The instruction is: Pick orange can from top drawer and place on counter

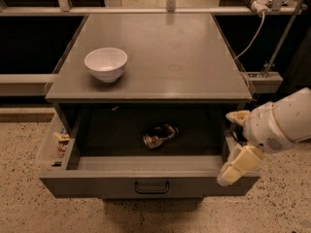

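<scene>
The robot's white arm ends in a two-finger gripper [237,141] with cream-coloured fingers [236,167], and it hangs at the right front corner of the wide grey metal top drawer [146,165]. The two fingers are spread apart, one up and one down, and they hold nothing. The drawer is pulled out, and its inside is dark. The small shiny orange can [159,135] is the only thing seen in it. The can lies on its side near the middle of the drawer floor, off to the left of the gripper and not touching it. The flat grey counter [175,57] is the top of the cabinet, above and behind the gripper. A round white bowl [106,64] sits on the counter, far to the gripper's left, and it looks empty. A small dark handle [151,187] sits on the drawer front, left of the gripper and lower down.
</scene>
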